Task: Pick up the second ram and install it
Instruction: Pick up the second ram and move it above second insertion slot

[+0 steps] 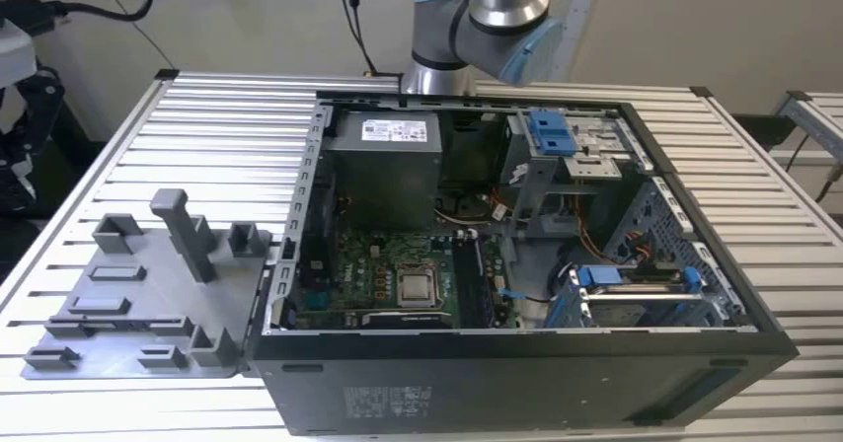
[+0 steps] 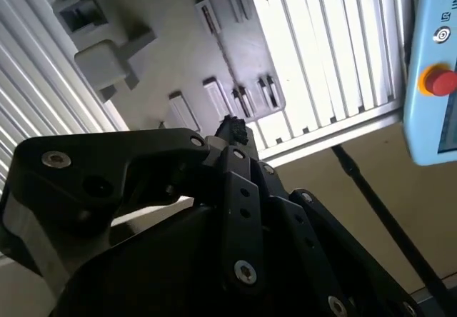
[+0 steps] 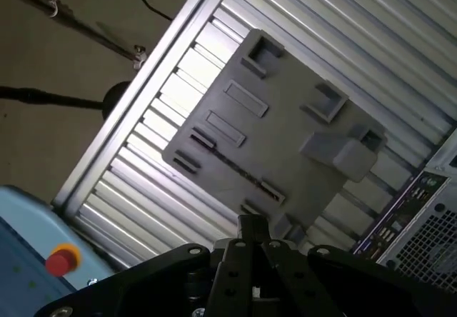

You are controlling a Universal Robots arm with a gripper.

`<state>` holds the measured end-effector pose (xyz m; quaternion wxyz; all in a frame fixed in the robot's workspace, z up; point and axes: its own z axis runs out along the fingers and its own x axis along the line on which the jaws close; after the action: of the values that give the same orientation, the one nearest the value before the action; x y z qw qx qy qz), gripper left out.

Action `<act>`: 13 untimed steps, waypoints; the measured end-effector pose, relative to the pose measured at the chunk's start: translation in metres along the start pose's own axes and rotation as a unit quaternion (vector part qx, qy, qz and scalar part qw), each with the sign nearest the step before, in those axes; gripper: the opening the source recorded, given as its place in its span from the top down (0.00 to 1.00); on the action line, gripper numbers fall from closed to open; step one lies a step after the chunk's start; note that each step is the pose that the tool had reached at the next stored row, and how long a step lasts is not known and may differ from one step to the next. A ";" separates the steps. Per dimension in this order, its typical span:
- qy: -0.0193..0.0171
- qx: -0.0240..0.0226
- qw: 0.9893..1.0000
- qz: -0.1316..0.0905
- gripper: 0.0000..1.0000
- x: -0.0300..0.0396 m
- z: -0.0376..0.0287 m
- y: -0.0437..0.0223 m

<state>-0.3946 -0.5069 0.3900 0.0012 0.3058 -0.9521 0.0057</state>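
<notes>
1. Pincer: black linkage fingers run forward to a single dark tip in both wrist views. The tips lie together, with no gap visible between them.
2. Second ram: its place cannot be told from these views, and nothing sits between the pincer's tips.
3. Grey fixture plate: lies straight ahead of the pincer's tips and well apart from them. It rests flat on the table and carries raised blocks, narrow slots and one tall upright post.
4. Slatted metal table: lies beneath the plate and extends past the pincer on every side but one, where its edge rail ends it.
5. Computer case: black, with its open side up, it stands on the table just beside the plate. In the first wrist view its perforated corner lies to one side of the pincer.
6. Motherboard: green, on the case floor, with the square processor socket near its middle.
7. Blue drive-bay clips: chunky plastic parts on the metal cage at the case's far end.
8. Arm: its grey and light-blue joints rise behind the case in the exterior view.
9. Light-blue pendant with a red button: sits off the table edge, on the side of the pincer opposite the case.
</notes>
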 end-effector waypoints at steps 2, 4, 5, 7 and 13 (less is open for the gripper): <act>0.000 0.000 1.000 -0.006 0.89 0.0007 0.0001 0.0005; 0.000 0.000 1.000 -0.012 0.89 0.0015 0.0001 0.0010; 0.000 0.000 1.000 -0.015 0.89 0.0018 0.0002 0.0012; 0.000 0.000 1.000 -0.025 0.89 0.0021 0.0002 0.0014; -0.001 0.001 0.997 -0.072 0.89 0.0023 0.0002 0.0016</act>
<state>-0.3974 -0.5069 0.3898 0.0008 0.3736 -0.9276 0.0062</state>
